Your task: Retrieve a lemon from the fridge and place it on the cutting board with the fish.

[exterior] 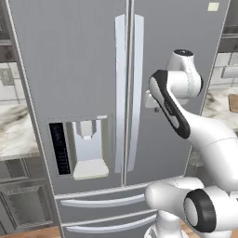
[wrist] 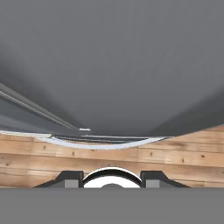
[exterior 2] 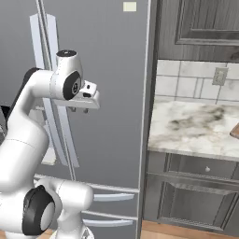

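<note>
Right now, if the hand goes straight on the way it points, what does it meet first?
Probably the fridge's right door, lower down: the hand points down towards the closed door. It may brush a drawer handle first; depth is unclear.

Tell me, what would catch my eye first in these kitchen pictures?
The tall grey fridge, doors closed, with long pale handles down its middle and a dispenser panel on the left door. Right before it bends the white robot arm, its hand near the right door, holding nothing. A marble counter lies right of the fridge.
</note>
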